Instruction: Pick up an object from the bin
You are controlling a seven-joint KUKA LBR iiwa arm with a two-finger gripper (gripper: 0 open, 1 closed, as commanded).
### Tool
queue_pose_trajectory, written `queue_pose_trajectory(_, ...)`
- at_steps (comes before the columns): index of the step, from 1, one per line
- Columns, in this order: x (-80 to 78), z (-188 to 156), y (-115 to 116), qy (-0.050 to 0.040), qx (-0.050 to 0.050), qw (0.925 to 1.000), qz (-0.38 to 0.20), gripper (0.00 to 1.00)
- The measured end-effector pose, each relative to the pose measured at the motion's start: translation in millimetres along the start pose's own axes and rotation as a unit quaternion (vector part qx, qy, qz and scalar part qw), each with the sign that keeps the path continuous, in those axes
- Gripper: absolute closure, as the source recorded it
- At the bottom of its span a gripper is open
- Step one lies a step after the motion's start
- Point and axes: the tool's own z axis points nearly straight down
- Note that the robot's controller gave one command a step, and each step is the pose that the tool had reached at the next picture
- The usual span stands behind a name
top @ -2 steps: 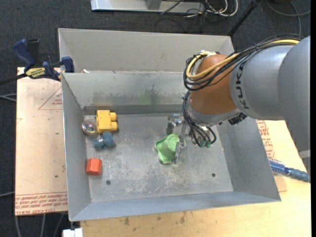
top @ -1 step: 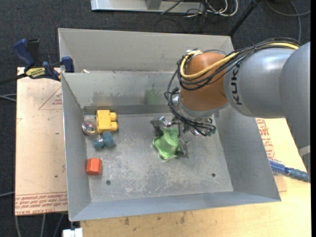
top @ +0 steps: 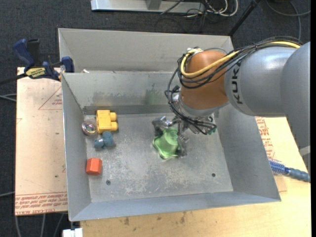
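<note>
The tool (top: 174, 131) sits low at the middle of the bin (top: 148, 181), right over a green lump (top: 167, 146) there. Whether it is apart or clamped, I cannot tell. A yellow block (top: 106, 121) lies well apart, at the left.

ROBOTICS LAB, FROM ABOVE: This is my workplace, and my own silver industrial arm (top: 266, 78) gives it away, with the maker's name KUKA printed on its casing. Yellow cables (top: 182, 65) loop over my orange wrist cover (top: 202, 83) above a grey metal bin (top: 143, 53) holding small toy pieces, among them a yellow block (top: 106, 121). Behind the bin, loose cables (top: 217, 4) trail over dark carpet (top: 29, 14) beside a stand's metal foot (top: 143, 3).
</note>
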Motion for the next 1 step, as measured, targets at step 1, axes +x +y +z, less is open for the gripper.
queue_pose_trajectory(1,11.4,-115.8,-5.1,-0.0006,0.001,0.9844,-0.176,1.0)
